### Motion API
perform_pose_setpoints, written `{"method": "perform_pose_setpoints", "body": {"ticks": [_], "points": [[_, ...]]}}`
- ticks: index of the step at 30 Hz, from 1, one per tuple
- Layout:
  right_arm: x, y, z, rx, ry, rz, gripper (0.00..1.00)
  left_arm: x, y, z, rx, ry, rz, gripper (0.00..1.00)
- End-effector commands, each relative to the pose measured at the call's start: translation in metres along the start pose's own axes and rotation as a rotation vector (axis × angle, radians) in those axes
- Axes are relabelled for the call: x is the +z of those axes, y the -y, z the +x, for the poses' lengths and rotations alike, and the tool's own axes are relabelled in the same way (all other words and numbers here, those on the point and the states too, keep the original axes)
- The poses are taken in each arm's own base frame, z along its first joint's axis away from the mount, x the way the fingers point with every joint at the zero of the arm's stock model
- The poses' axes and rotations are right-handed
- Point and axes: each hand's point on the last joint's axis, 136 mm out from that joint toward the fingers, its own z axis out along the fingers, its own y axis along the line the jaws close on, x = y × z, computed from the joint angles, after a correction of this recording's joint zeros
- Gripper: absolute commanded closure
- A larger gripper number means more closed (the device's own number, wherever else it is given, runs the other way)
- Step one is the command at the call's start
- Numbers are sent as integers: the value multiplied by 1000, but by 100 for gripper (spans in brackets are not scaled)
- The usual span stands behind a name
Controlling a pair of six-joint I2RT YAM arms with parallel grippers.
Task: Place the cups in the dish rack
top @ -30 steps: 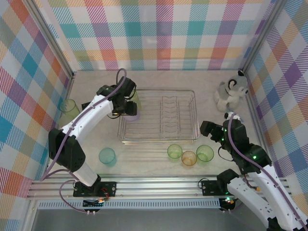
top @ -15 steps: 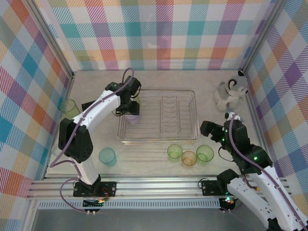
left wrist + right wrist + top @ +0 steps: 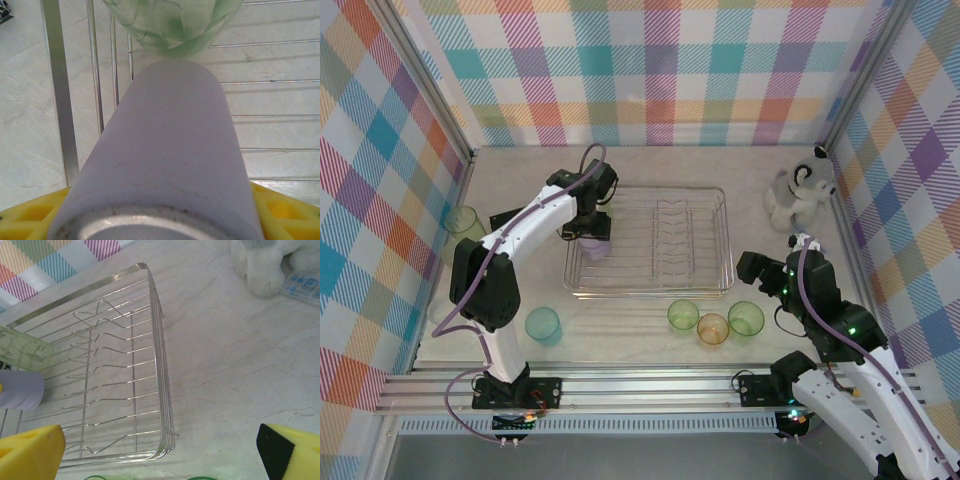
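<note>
Seven cups and one dish rack (image 3: 655,240) share the pale desk (image 3: 520,175): four green, one teal, one lavender, one orange. The left hand (image 3: 155,215) reaches over the rack's left end, its yellow pads (image 3: 285,210) pinching the lavender cup (image 3: 170,145) from either side. The cup lies lengthwise away from the wrist, inside the rack's rim and above the bottom wires; whether it rests on them cannot be told. Its far end meets or nearly meets a green cup (image 3: 170,25) that lies tilted in the rack's far-left corner, seen again from the right wrist beside the lavender one. Outside the rack, the tall green cup (image 3: 463,222) stands well off its left end by the wall. The teal cup (image 3: 542,323) stands upright off the rack's near-left corner. Three more stand in a close row just in front of the rack's near rim, toward its right end: a green cup (image 3: 683,315), the orange cup (image 3: 712,328) and another green cup (image 3: 746,318). The right hand (image 3: 160,442) hangs off the rack's near-right corner, its two yellow fingers (image 3: 30,452) spread wide with nothing between them and touching no cup. A grey-and-white plush toy (image 3: 803,190) sits beyond the rack's right end, near the back corner.
</note>
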Motion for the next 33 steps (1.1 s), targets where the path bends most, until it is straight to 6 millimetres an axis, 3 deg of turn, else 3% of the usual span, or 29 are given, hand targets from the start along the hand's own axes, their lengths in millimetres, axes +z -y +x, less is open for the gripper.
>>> {"method": "perform_pose_setpoints", "body": {"ticks": [1, 6, 17, 28, 33], "points": [[-1, 3, 3, 13, -5, 7, 1, -3, 0, -15, 17, 51, -32, 49], [-3, 5, 4, 14, -11, 11, 1, 0, 3, -14, 15, 46, -20, 29], [-4, 5, 5, 22, -17, 9, 1, -3, 6, -12, 17, 55, 7, 0], [-7, 9, 0, 46, -29, 65, 1, -31, -11, -12, -16, 160, -4, 0], [-3, -11, -3, 12, -35, -32, 1, -49, -33, -10, -99, 269, 20, 0]]}}
